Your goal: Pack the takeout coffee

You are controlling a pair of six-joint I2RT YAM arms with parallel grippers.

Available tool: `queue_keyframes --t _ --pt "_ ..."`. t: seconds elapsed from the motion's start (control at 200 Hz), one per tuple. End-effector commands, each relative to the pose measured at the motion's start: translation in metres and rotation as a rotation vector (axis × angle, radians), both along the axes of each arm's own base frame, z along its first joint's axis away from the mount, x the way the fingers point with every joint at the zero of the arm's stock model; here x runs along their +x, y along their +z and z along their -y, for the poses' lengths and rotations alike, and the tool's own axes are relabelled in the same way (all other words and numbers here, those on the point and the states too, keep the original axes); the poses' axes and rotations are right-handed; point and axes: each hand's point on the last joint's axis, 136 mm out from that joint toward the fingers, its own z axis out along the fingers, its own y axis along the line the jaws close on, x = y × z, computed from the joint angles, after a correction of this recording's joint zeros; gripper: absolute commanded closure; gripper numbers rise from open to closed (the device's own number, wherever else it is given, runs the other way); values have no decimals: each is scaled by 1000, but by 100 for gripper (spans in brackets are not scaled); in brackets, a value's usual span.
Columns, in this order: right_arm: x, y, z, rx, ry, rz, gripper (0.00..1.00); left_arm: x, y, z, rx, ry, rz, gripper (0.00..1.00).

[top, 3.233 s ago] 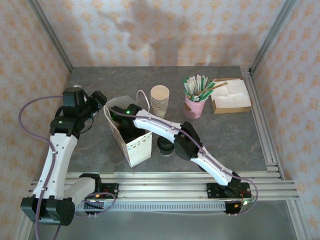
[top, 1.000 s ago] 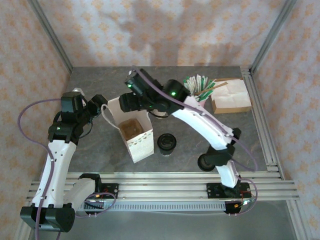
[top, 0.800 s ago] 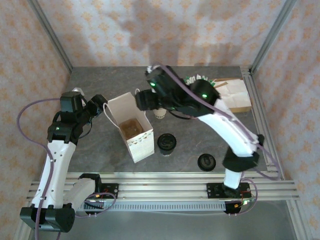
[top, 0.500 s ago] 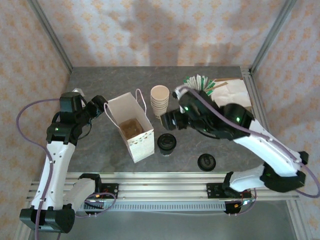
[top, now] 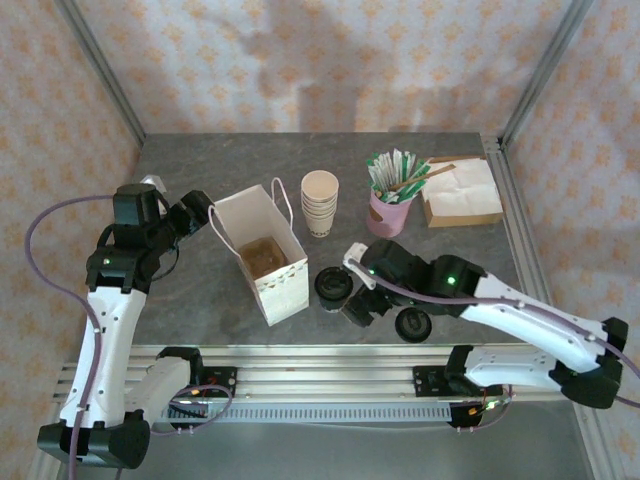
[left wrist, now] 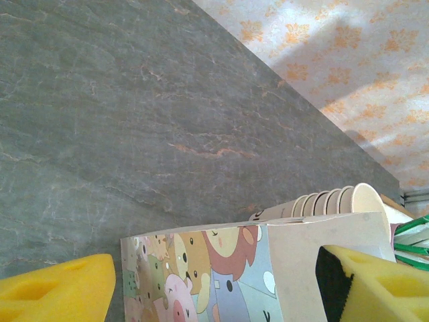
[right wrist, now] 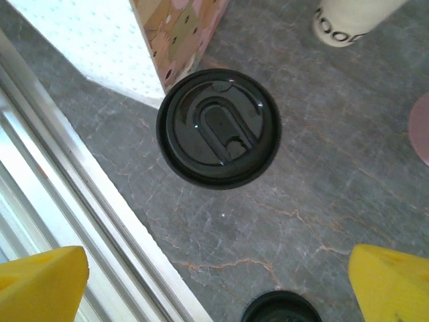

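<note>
The takeout coffee (top: 332,287), a small clear cup under a round black lid (right wrist: 218,127), stands just right of the white paper bag (top: 262,252). My right gripper (top: 357,296) hangs well above the table beside the cup's right side. From the right wrist I look straight down on the lid, and the right gripper (right wrist: 218,288) is open, its yellow fingertips (right wrist: 40,282) wide apart over bare table nearer than the cup. My left gripper (top: 197,212) is at the bag's far left rim. It is open, and the bag's cartoon-printed wall (left wrist: 221,268) lies between its fingers (left wrist: 57,292).
A loose black lid (top: 412,323) lies right of the coffee, with the same lid (right wrist: 281,312) at the wrist view's bottom edge. Behind stand a stack of lidless tan cups (top: 320,202), a pink cup of sachets (top: 388,212) and a napkin box (top: 460,192). Something tan (top: 262,256) lies inside the bag. A metal rail (top: 330,365) runs along the front.
My right arm rose out of the bag and swung over beside the coffee, its jaws opening wider. The left gripper stayed by the bag's rim.
</note>
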Motion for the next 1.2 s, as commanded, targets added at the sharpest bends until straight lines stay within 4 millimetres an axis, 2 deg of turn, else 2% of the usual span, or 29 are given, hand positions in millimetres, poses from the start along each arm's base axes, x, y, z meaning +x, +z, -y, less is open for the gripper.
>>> queue_keyframes --t 0.0,0.125,0.22,0.47,0.61,0.846,1.196 --pt "12 0 -20 30 87 -34 1 -6 6 0 12 -17 5 20" --pt "21 -8 -40 12 86 -116 2 -7 6 1 9 -21 7 20" --pt "23 -20 -47 -33 94 -168 5 -7 4 2 8 -24 1 20" --pt "42 -36 -52 -113 48 -212 8 -8 7 2 10 -27 7 20" --pt "43 -47 -52 -145 47 -237 9 -9 7 3 9 -29 7 20" --pt "44 -55 -52 -164 43 -250 8 -9 7 3 6 -27 8 20" --pt "42 -68 -55 -182 45 -288 15 -9 7 3 4 -28 10 20"
